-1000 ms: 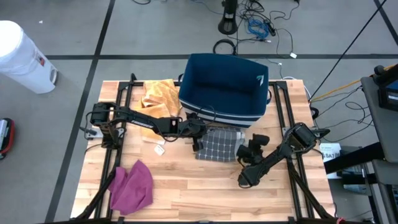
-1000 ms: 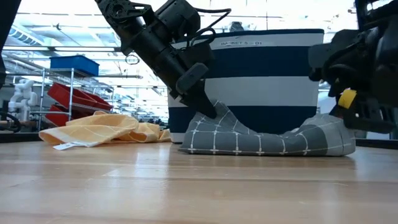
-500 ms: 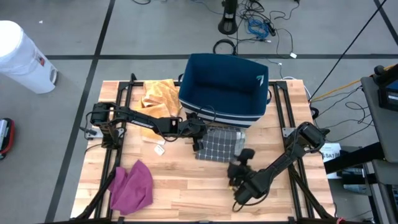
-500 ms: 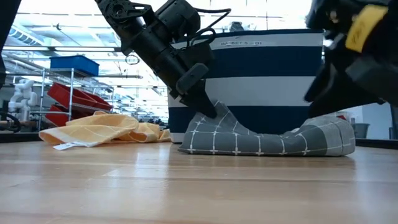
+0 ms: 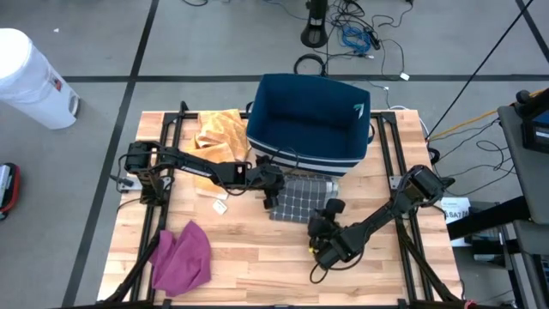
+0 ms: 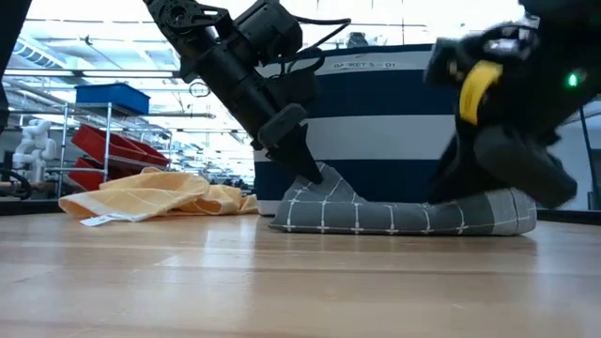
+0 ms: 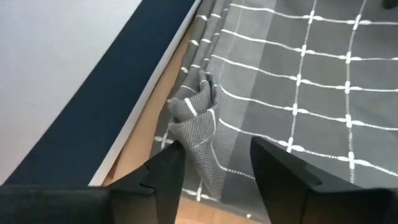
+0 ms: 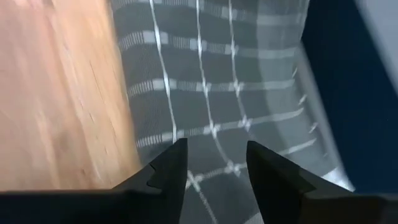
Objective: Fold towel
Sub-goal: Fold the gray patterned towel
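The grey towel (image 5: 302, 199) lies folded small on the surface (image 5: 257, 257), its far edge against the near wall of the basket (image 5: 309, 120). The left claw (image 5: 273, 194) sits low at the towel's left end, fingers parted, with a bunched corner between them but not pinched; this placement suits a release or a regrasp of that corner. The right claw (image 5: 319, 225) hangs at the towel's near right edge, fingers apart and empty, aimed left along the cloth, beside the basket, probably to take that edge for the next fold.

The high view alone shows the layout: a yellow cloth (image 5: 216, 130) at far left and a purple cloth (image 5: 182, 256) at near left, both well apart from the work. The low view shows what it cannot: the towel's left end (image 6: 324, 188) rises in a hump beneath the left claw (image 6: 305, 171). The left wrist view shows the puckered corner (image 7: 194, 118) close up; the right wrist view shows flat cloth (image 8: 205, 93) beyond the fingers.
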`<state>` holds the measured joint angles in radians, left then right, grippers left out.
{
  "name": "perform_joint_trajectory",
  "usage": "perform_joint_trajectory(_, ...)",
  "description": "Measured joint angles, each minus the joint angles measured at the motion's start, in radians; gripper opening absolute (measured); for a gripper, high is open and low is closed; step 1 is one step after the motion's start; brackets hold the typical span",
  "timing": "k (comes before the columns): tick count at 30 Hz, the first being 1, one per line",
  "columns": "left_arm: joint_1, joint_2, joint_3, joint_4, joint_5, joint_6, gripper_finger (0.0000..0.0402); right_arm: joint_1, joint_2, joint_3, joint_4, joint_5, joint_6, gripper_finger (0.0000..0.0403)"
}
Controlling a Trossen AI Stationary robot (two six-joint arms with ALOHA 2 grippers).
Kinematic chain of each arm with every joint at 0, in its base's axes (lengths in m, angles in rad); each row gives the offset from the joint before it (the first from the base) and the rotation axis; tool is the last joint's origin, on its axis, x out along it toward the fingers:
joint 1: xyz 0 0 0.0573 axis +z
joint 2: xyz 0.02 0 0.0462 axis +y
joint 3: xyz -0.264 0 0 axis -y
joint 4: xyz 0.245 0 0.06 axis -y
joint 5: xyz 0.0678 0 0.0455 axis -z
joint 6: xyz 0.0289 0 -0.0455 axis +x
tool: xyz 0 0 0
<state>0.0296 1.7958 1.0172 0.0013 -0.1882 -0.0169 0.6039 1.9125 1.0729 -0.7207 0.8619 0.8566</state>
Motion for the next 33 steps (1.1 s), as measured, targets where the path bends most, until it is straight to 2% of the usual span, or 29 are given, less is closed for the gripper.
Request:
perform_joint_trajectory(4,0.0,0.0,0.0,-0.031,-0.033,0.021,0.0203,-0.008,0.0,-0.055,0.058,-0.08,0.033,0.0142)
perform_joint_trajectory(8,0.0,0.0,0.0,-0.055,-0.067,0.046,0.0204,0.006,-0.001,-0.064,0.074,-0.108,0.068,0.0135)
perform_joint_trajectory(17,-0.016,0.0,0.0,-0.066,-0.052,0.058,0.0204,0.082,-0.004,-0.046,0.057,-0.189,0.147,0.013)
perform_joint_trajectory(20,-0.031,0.0,0.0,-0.054,0.047,0.071,0.0204,0.119,-0.012,-0.045,0.029,-0.224,0.175,0.013)
perform_joint_trajectory(24,-0.056,0.0,0.0,-0.004,0.293,0.08,0.0204,0.167,-0.043,-0.048,-0.063,-0.276,0.241,0.013)
perform_joint_trajectory(26,-0.077,0.0,0.0,0.023,0.379,0.098,0.0204,0.193,-0.065,-0.051,-0.097,-0.302,0.246,0.013)
perform_joint_trajectory(33,-0.162,0.0,0.0,0.109,0.399,0.211,0.0204,0.263,-0.154,-0.05,-0.148,-0.409,0.176,0.013)
